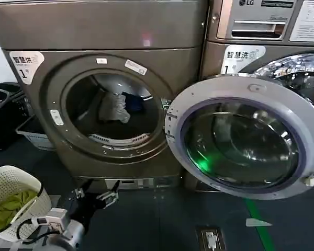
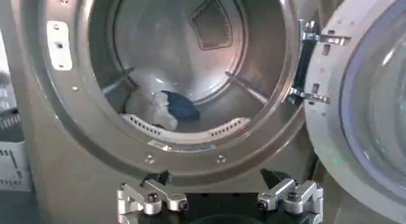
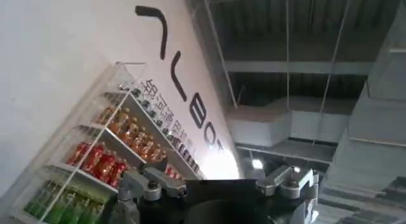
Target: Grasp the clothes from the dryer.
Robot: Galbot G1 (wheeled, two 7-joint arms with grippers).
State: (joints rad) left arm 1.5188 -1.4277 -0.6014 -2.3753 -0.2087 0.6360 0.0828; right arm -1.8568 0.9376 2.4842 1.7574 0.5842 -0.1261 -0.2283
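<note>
The left gripper [image 1: 98, 194] hung low in front of the dryer [image 1: 99, 78], below the porthole, with its fingers [image 2: 143, 197] spread wide and nothing between them; they touched neither the machine nor the clothes. In the left wrist view the gripper [image 2: 219, 187] faced straight into the open drum. The clothes lay on the drum floor, toward the left side of the opening: a pale grey garment [image 1: 114, 107] bunched up, with a smaller dark blue garment [image 1: 133, 102] lying against its right side. From the left wrist they showed as the pale heap [image 2: 149, 105] and the dark piece [image 2: 181, 106] just behind the porthole's lower rim. The glass door [image 1: 246, 138] stood swung fully open to the right, covering much of the second machine [image 1: 261, 31] beside the dryer and leaving the porthole unblocked. A white basket [image 1: 13, 180] holding a yellow-green cloth [image 1: 10, 206] sat on the floor at the robot's left, near the left arm. The right gripper [image 3: 219, 184] pointed up toward the ceiling and a wall shelf of bottles [image 3: 108, 155], its fingers wide apart and empty.
</note>
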